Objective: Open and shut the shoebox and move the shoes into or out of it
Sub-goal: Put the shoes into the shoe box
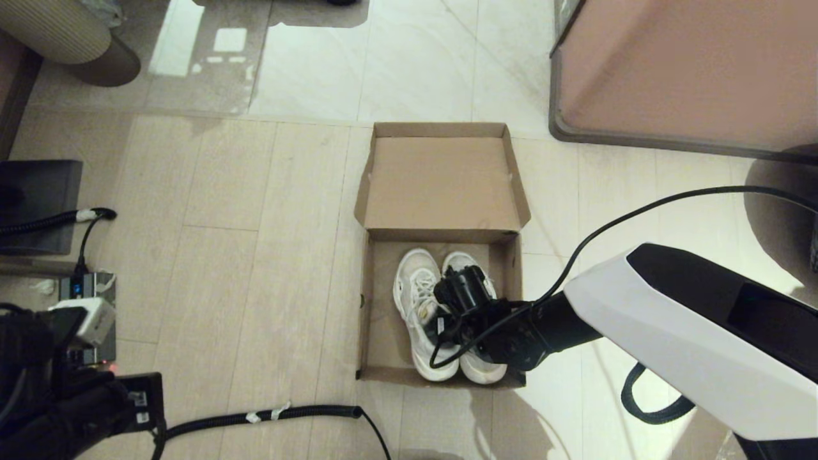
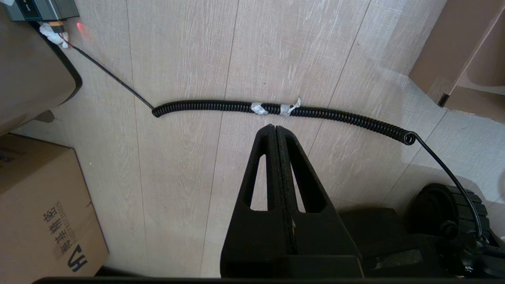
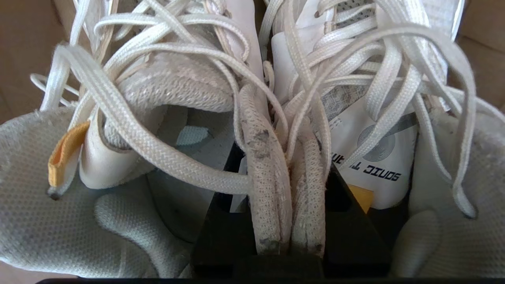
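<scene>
The brown shoebox [image 1: 378, 319] lies on the floor with its lid [image 1: 441, 185] folded back, away from me. Both white sneakers [image 1: 415, 300] sit side by side inside it, toes toward the lid. My right gripper [image 1: 450, 313] reaches down between them. In the right wrist view one black finger [image 3: 221, 221] is inside each shoe, and the right gripper [image 3: 284, 161] is shut on the two inner collars [image 3: 272, 185] pressed together. Loose laces [image 3: 158, 154] drape over the fingers. My left gripper [image 2: 275, 128] is shut and empty, parked over the floor at the near left.
A large pinkish-brown cabinet [image 1: 690, 70] stands far right of the box. A coiled black cable [image 1: 287, 414] runs along the floor near the box's front edge. A dark case [image 1: 38, 204] and a power unit [image 1: 89, 287] sit at the left.
</scene>
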